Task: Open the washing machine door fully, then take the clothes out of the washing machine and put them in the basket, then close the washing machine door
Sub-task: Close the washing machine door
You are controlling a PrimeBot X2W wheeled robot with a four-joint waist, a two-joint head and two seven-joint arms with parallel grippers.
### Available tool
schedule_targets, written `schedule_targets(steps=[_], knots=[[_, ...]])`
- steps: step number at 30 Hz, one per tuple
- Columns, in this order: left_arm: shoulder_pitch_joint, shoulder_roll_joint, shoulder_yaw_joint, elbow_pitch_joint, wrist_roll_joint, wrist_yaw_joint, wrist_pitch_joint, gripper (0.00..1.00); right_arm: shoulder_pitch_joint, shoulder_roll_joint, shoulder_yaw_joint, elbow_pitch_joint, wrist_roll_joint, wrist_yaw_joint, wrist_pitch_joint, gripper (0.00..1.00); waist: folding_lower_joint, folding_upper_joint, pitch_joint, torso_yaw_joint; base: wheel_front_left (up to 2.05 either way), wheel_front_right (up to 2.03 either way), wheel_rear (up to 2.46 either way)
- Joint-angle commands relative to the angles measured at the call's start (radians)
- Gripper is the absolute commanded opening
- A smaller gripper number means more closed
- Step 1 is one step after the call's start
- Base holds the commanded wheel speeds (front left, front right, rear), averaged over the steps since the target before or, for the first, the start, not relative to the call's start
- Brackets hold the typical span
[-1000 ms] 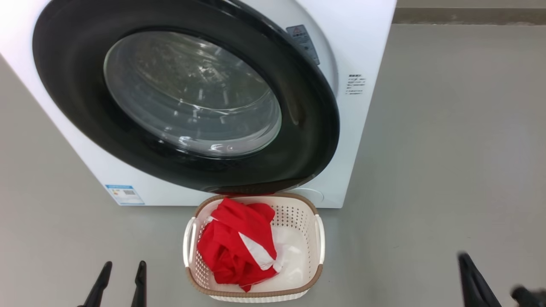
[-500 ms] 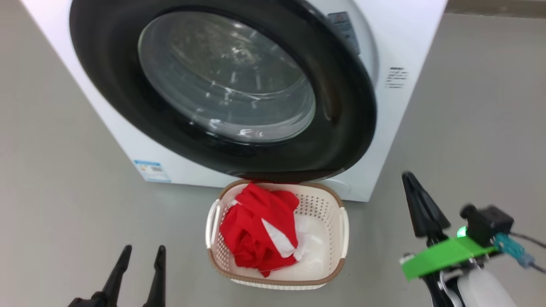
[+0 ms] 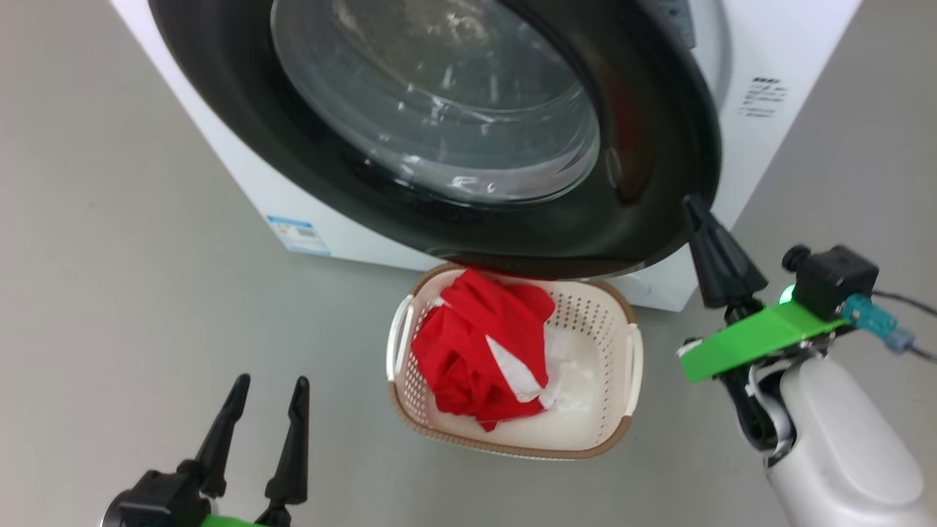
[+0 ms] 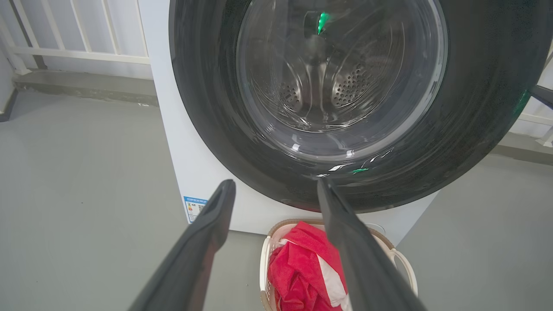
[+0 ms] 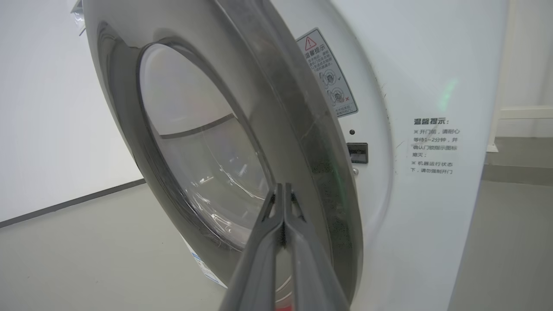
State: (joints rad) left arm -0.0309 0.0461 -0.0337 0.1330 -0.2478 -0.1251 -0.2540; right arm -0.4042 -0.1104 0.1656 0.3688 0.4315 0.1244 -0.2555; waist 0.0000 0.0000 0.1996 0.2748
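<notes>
right hand [image 3: 692,203]: raised to washing machine door [image 3: 659,146] rim | head view shifted

Head camera looks steeply down; the 2 wrist cameras face the washing machine door [image 3: 659,132] closely.

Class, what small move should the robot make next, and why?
Probably push the washing machine door shut with the closed right gripper: the clothes lie in the basket, the door stands ajar, and the gripper's tip is beside its rim.
</notes>
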Motion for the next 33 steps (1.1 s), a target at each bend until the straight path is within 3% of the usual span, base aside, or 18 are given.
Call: schedule_targets(steps=[1, 17, 33], knots=[[-0.032, 0.005, 0.028, -0.026, -0.004, -0.006, -0.008, 1.0, -0.034, 0.0, 0.015, -0.015, 0.01, 0.006, -0.006, 0.0, 0.0, 0.0, 0.03, 0.027, 0.0, 0.0, 0.0], [-0.104, 0.004, -0.03, -0.044, -0.078, -0.006, -0.008, 1.0, -0.172, -0.038, -0.024, 0.007, 0.037, 0.006, -0.006, 0.0, 0.0, 0.0, 0.15, 0.085, 0.0, 0.0, 0.0], [-0.147, 0.004, -0.046, -0.053, -0.112, -0.006, -0.008, 1.0, -0.297, -0.032, -0.106, -0.014, 0.054, 0.006, -0.006, 0.0, 0.0, 0.0, 0.22, 0.103, 0.0, 0.0, 0.0]])
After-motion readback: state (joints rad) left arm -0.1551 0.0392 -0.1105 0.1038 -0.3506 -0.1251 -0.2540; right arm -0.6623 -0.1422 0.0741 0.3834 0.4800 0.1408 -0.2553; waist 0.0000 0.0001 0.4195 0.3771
